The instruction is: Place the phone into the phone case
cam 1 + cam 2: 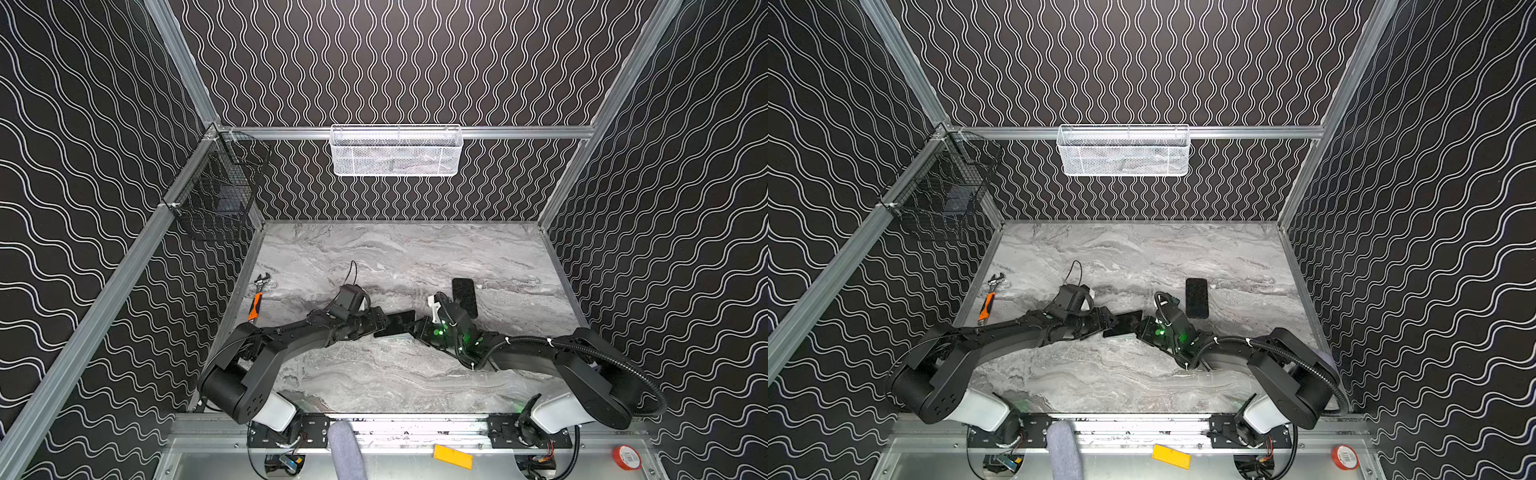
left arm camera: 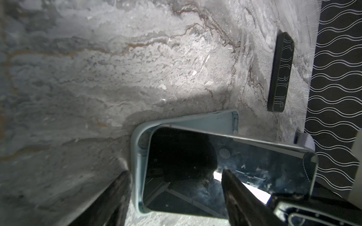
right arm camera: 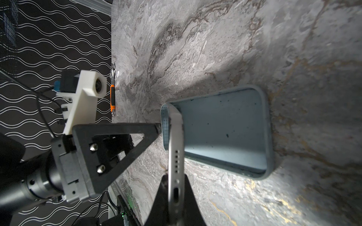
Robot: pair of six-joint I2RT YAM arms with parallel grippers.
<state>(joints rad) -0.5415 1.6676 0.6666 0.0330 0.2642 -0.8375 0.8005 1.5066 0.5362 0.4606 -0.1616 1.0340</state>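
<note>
On a grey marble tabletop [image 1: 374, 257], the right gripper [image 3: 175, 176] is pinching the phone [image 3: 176, 137] by its port end, holding its far end tilted into the pale blue phone case [image 3: 225, 133], while the wide-open left gripper [image 2: 175, 171] is straddling that end; pressing flat is apparently remaining.

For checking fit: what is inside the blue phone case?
One end of the phone sits in the case, the rest tilted up. Its uncovered floor is bare; beneath the phone is hidden.
</note>
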